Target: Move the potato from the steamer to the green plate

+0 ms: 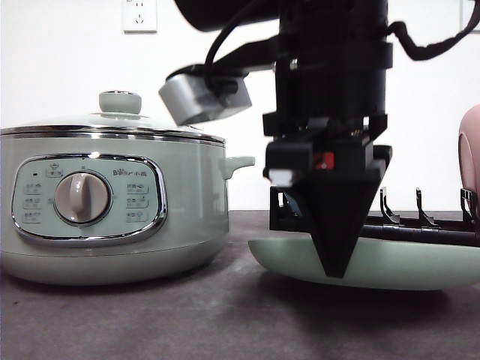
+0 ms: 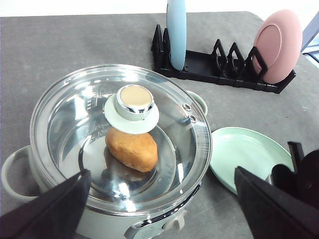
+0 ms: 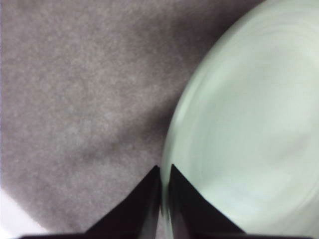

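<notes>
With the potato (image 2: 131,149) under the steamer (image 2: 119,149)'s glass lid (image 2: 99,124), the right hand (image 3: 163,172) pinches the green plate (image 3: 249,129)'s rim, the left hand (image 2: 159,199) gapes above; next, set the plate down.

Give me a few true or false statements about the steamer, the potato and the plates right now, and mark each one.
1. The glass lid sits on the steamer. True.
2. The potato lies on the green plate. False: it is inside the steamer, under the lid.
3. The right pincer is nearly closed at the green plate's rim. True.
4. The pink plate lies flat on the table. False: it stands in the black rack.
</notes>
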